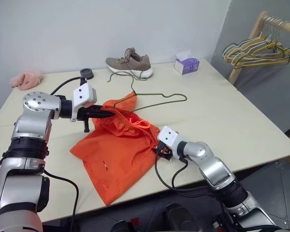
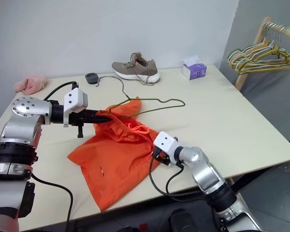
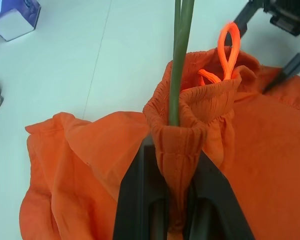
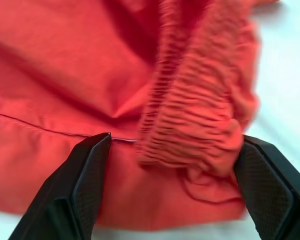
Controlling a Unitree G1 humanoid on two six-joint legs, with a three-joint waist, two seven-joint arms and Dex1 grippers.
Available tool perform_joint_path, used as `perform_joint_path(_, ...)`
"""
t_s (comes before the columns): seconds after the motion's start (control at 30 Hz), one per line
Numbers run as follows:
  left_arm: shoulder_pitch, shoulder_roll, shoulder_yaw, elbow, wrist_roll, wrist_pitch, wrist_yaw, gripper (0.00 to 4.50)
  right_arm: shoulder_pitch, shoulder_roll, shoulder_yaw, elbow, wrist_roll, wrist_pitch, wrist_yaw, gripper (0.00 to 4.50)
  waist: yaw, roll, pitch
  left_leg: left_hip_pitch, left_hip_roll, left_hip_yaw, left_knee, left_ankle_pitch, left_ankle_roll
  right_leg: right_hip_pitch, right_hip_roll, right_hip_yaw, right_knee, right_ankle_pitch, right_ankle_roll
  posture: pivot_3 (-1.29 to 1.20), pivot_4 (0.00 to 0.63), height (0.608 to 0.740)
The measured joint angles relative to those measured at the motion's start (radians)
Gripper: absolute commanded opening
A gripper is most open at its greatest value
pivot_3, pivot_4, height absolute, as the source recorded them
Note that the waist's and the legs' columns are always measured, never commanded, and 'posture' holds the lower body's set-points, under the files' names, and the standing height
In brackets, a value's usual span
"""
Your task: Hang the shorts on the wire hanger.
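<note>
— Shorts (image 1: 117, 150): limp and light on the table (image 1: 222, 111), hanger (image 1: 154, 99) threaded in.
— Left gripper (image 3: 177, 170) fingers pinch waistband and wire.
— Right gripper (image 4: 175, 190) fingers spread around elastic; grab that thick gathered band.

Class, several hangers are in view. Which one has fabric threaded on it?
The thin olive wire hanger held above the table, poking through the orange shorts. The yellow and green hangers dangle bare from the wooden rack.
</note>
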Motion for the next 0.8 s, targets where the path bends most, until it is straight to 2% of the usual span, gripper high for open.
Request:
perform_joint_path(0.1, 0.000, 0.004, 0.000, 0.000, 0.000, -0.002, 0.000, 0.00, 0.000, 0.038, -0.005, 0.056, -0.016, -0.046, -0.071, 3.86, 0.000, 0.000, 0.000, 0.000, 0.000, 0.000, 0.000, 0.000, 0.000, 0.000, 0.000, 0.000, 0.000, 0.000, 0.000, -0.22, 0.029, 0.740)
perform_joint_path(0.2, 0.001, 0.005, 0.000, 0.000, 0.000, -0.004, 0.000, 0.00, 0.000, 0.070, -0.034, 0.105, -0.023, -0.084, -0.138, 3.26, 0.001, 0.000, 0.000, 0.000, 0.000, 0.000, 0.000, 0.000, 0.000, 0.000, -0.001, 0.000, 0.000, 0.000, 0.000, -0.22, 0.030, 0.740)
perform_joint_path(0.5, 0.014, 0.029, 0.000, 0.003, -0.001, -0.004, 0.000, 0.00, 0.002, 0.097, -0.167, 0.137, 0.049, -0.105, -0.172, 0.07, 0.003, 0.000, 0.000, 0.000, 0.000, -0.001, 0.000, 0.000, 0.000, 0.000, -0.001, 0.000, 0.000, 0.000, 0.000, -0.22, 0.026, 0.740)
perform_joint_path(0.8, 0.083, 0.103, 0.002, -0.083, -0.077, 0.106, -0.086, 0.00, 0.012, 0.011, -0.245, 0.066, 0.156, -0.094, -0.079, 0.03, 0.015, 0.000, -0.001, 0.000, 0.000, -0.001, 0.000, 0.000, 0.000, 0.000, -0.001, -0.001, 0.000, 0.000, 0.000, -0.21, 0.021, 0.740)
